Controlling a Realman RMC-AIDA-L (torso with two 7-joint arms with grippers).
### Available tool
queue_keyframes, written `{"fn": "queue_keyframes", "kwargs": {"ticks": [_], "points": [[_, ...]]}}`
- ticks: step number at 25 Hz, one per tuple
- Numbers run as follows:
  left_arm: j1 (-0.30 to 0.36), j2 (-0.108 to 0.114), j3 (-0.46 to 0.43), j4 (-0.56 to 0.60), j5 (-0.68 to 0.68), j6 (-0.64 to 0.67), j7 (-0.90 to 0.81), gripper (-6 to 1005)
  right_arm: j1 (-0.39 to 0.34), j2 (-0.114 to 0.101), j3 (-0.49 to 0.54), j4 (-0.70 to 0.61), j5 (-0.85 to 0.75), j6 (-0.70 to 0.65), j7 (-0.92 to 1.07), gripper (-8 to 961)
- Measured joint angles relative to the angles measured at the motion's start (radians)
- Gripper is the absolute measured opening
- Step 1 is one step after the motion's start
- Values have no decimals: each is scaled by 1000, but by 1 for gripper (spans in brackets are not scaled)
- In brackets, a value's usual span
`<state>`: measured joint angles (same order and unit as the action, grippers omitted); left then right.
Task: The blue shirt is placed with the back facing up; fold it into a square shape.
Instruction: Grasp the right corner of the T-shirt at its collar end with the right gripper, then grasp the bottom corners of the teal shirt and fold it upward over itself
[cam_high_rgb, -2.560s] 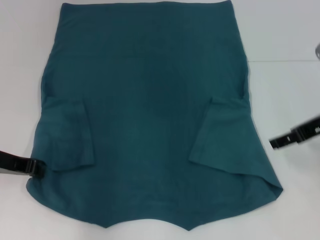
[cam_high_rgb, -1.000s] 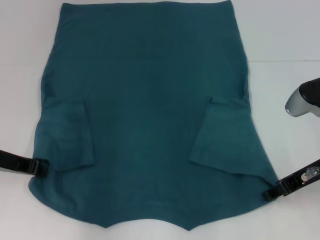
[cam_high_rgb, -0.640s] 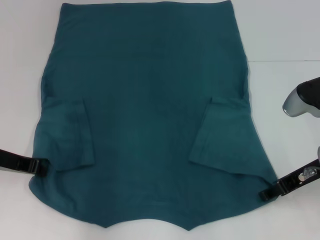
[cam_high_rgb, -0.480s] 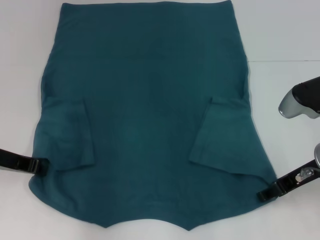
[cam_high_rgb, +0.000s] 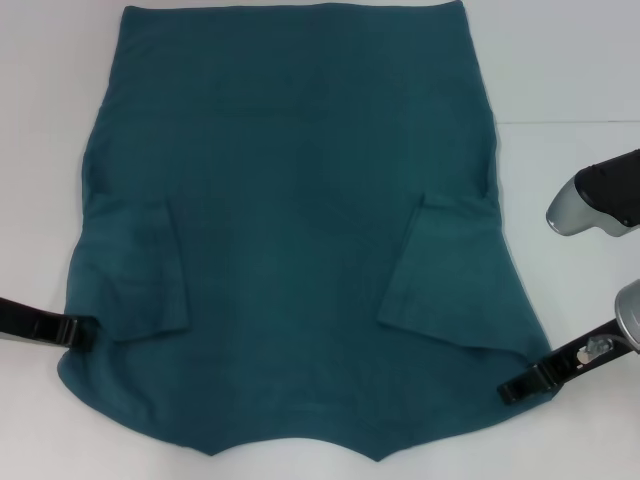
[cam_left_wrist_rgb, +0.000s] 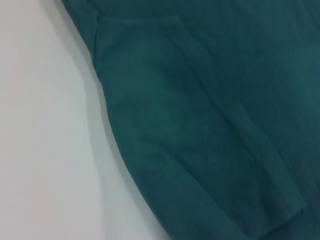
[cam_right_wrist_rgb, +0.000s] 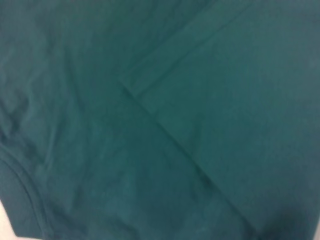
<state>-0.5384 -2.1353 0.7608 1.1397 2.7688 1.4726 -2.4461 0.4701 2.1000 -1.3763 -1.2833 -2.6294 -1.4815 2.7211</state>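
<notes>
The blue shirt (cam_high_rgb: 290, 230) lies flat on the white table, plain side up, with its collar end toward me. Both sleeves are folded inward: one (cam_high_rgb: 145, 270) on the left, one (cam_high_rgb: 450, 270) on the right. My left gripper (cam_high_rgb: 78, 333) rests at the shirt's left edge, close to the near corner. At the near right corner, my right gripper (cam_high_rgb: 515, 390) reaches onto the cloth's edge. Teal fabric (cam_left_wrist_rgb: 210, 125) and the folded sleeve show in the left wrist view. Only shirt fabric (cam_right_wrist_rgb: 160, 120) with a fold line and the collar seam fills the right wrist view.
The white table (cam_high_rgb: 580, 60) surrounds the shirt on the left, right and near sides. A silver and black link of my right arm (cam_high_rgb: 595, 195) hangs over the table to the right of the shirt.
My right gripper has come down and leftward from beside the shirt's right edge to its near right corner. The left gripper and the shirt have stayed where they were.
</notes>
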Motion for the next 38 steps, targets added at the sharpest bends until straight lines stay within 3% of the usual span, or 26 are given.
{"fn": "queue_keyframes", "kwargs": {"ticks": [11, 17, 27, 35, 38], "points": [[0, 0, 0, 0, 0, 2, 8, 12, 7, 0, -8, 30, -2, 19, 6, 719], [0, -2, 0, 0, 0, 5, 9, 12, 2, -1, -9, 40, 2, 31, -5, 590], [0, -2, 0, 0, 0, 9, 10, 12, 6, -4, -5, 39, 29, 30, -16, 126], [-11, 6, -1, -26, -2, 38, 16, 12, 11, -8, 5, 8, 44, 1, -66, 41], [-24, 26, -15, -32, -10, 88, 34, 12, 21, -8, 8, -26, 47, -50, -133, 30]]}}
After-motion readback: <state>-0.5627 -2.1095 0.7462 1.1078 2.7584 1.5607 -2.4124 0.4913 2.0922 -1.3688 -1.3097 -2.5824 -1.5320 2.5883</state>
